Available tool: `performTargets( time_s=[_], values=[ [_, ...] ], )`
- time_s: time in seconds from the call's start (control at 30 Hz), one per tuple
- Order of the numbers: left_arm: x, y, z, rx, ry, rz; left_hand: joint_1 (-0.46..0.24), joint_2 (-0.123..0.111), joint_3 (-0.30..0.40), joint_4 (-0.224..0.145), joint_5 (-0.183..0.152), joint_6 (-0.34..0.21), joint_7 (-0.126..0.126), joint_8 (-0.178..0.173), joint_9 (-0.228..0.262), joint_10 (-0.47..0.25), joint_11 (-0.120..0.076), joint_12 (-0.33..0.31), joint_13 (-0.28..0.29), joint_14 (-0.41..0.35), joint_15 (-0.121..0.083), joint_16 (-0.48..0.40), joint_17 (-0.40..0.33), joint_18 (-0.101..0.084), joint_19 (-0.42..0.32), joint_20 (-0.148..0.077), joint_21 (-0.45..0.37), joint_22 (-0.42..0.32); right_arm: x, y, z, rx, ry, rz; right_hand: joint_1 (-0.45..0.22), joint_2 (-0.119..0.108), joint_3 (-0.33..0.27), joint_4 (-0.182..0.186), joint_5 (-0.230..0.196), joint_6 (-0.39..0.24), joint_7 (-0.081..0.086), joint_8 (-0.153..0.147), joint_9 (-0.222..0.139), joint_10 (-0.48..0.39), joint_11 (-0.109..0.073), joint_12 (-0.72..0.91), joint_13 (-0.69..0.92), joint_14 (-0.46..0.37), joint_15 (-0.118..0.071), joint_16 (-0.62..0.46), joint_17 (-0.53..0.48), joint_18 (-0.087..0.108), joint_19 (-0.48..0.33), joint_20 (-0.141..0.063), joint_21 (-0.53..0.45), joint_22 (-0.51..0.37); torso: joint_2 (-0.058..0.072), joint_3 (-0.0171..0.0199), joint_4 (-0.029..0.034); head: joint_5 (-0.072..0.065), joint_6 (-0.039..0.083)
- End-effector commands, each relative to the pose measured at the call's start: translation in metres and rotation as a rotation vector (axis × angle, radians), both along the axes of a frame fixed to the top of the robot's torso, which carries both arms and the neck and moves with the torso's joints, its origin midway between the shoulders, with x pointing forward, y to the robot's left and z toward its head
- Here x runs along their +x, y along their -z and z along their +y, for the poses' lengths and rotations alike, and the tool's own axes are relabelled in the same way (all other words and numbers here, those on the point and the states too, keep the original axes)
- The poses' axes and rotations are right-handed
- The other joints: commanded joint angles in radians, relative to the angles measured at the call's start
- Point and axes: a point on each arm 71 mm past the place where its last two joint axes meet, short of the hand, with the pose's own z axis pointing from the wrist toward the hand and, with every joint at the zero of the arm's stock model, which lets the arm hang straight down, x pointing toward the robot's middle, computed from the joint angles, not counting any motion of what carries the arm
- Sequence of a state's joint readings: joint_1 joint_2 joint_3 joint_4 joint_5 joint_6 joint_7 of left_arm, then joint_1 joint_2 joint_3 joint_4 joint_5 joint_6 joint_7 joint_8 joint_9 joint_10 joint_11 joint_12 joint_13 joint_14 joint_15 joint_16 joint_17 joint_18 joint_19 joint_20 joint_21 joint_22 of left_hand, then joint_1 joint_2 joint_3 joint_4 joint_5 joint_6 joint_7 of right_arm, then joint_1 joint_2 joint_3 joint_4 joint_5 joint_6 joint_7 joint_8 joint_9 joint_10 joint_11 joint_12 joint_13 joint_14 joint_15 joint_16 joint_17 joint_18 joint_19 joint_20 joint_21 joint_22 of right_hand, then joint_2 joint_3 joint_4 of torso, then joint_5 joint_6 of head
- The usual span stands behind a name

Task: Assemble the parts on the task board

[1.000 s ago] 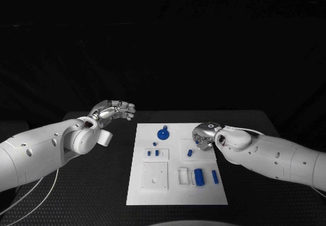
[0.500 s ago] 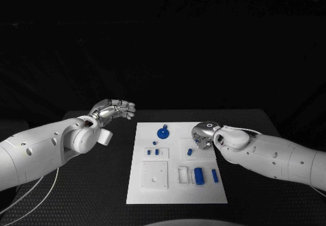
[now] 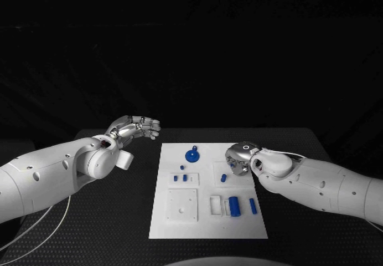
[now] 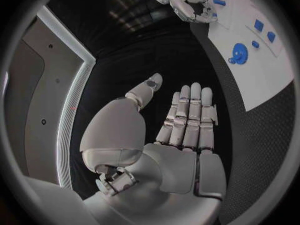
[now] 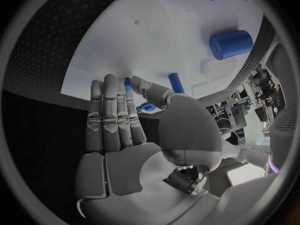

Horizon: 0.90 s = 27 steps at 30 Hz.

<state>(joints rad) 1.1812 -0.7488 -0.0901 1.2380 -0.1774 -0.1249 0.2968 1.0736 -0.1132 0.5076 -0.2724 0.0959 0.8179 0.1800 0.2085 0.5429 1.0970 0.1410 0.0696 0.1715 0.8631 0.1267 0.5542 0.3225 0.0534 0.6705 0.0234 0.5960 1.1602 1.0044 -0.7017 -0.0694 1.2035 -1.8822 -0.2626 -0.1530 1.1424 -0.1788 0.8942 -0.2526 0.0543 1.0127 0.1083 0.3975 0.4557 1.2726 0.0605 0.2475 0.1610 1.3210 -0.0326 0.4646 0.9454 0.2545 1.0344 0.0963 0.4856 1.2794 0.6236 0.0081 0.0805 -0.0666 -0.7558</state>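
The black tabletop [image 3: 104, 210] carries the white task board [image 3: 209, 221] at its middle, long side running away from the robot. The left arm [image 3: 48, 172] comes in over the tabletop's left part and ends in the left robot hand [image 3: 137, 128], which hangs off the board's far-left corner, released, fingers straight and side by side, thumb apart, nothing in it. Since a second ago it has barely moved.

The right arm [image 3: 319, 185] reaches in from the right, and the right robot hand [image 3: 237, 158] hovers over the board's right edge, palm turned toward the board. Since a second ago it has barely moved, and the small blue peg [image 3: 223, 178] lies plainly free on the board just beside it. In the right wrist view the fingers [image 5: 112, 110] are straight and together, the thumb angled toward the board, a small blue piece held between thumb and fingertip.

On the board, the blue cylinder [image 3: 234, 206] lies in the near right part, a thin blue bar [image 3: 252, 206] just to its right. The round blue knob piece [image 3: 192, 155] sits at the far middle. Two small blue pieces [image 3: 180, 178] lie side by side left of centre. These parts lie where they did before.
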Motion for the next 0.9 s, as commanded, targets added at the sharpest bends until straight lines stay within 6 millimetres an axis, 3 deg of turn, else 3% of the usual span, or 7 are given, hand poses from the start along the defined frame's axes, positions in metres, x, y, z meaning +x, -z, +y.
performTargets(
  time_s=[0.03,0.9],
  values=[
    [0.0,-0.001,-0.002,-0.015,0.009,0.0,-0.002,0.009,-0.006,0.001,0.002,0.0,0.008,0.003,-0.001,0.001,0.003,0.0,-0.002,0.006,0.0,-0.005,0.001,0.019,0.008,0.003,-0.004,0.001,-0.006,0.009,0.004,-0.034,-0.028,0.017,0.005,0.007,0.004,-0.007,-0.005,0.011,-0.001,0.006,0.001,0.01,-0.003,0.003,0.003,0.0,-0.011,0.006,0.002,0.007,0.011,-0.001,0.006,0.003,0.0,0.0008,-0.001,0.0,-0.002],
    [0.003,0.0,0.001,-0.014,-0.002,0.001,-0.002,0.008,-0.007,0.002,0.002,-0.002,0.01,0.003,-0.003,0.001,0.004,0.0,-0.004,0.007,0.0,-0.009,0.004,0.02,0.009,0.003,-0.005,0.002,-0.008,-0.008,0.003,0.01,-0.028,-0.055,-0.002,-0.008,0.033,0.001,-0.005,0.033,-0.008,0.006,0.001,0.033,-0.011,-0.002,0.025,0.01,-0.02,0.028,0.018,0.007,0.031,-0.01,0.017,0.013,0.001,0.0011,-0.0008,-0.004,0.002]
  ],
)
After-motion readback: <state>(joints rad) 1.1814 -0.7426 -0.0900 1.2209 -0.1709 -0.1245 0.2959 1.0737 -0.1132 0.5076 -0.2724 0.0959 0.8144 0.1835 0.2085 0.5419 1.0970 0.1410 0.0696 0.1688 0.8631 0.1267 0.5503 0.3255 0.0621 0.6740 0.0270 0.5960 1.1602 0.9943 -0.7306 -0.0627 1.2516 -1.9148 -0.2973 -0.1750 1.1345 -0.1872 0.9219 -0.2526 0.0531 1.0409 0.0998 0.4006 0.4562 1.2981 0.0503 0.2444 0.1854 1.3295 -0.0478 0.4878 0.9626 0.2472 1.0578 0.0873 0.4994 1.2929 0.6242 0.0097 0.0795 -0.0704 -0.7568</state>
